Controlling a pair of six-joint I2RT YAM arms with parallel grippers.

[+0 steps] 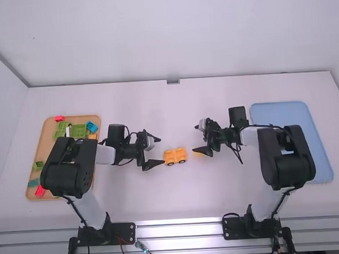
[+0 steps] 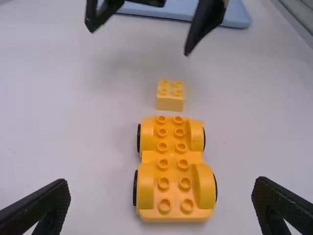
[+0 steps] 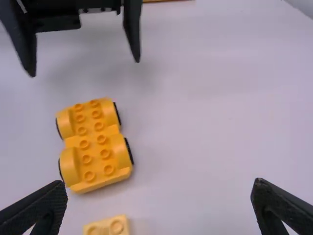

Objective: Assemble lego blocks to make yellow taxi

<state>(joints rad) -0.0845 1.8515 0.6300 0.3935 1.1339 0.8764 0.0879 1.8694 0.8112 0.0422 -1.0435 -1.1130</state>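
Note:
Left of the yellow wheeled base [image 1: 175, 156], my left gripper [image 1: 162, 150] stands open; in the left wrist view the same gripper [image 2: 161, 203] has its fingers wide apart, with the wheeled base [image 2: 173, 169] between and beyond them. My right gripper [image 1: 200, 138], also open, is over to the right, near a small yellow block [image 1: 199, 154]. That block [image 2: 171, 95] lies loose just off one end of the base, studs up. In the right wrist view, nothing is held by the right gripper [image 3: 159, 203]; the block [image 3: 107, 226] and base [image 3: 93, 144] lie toward one side.
At the left, a wooden tray [image 1: 47, 134] holds several green, red, blue and yellow pieces, partly behind the left arm. A blue tray [image 1: 318, 146] lies at the right, partly under the right arm. White table surface [image 1: 179, 198] surrounds the yellow parts.

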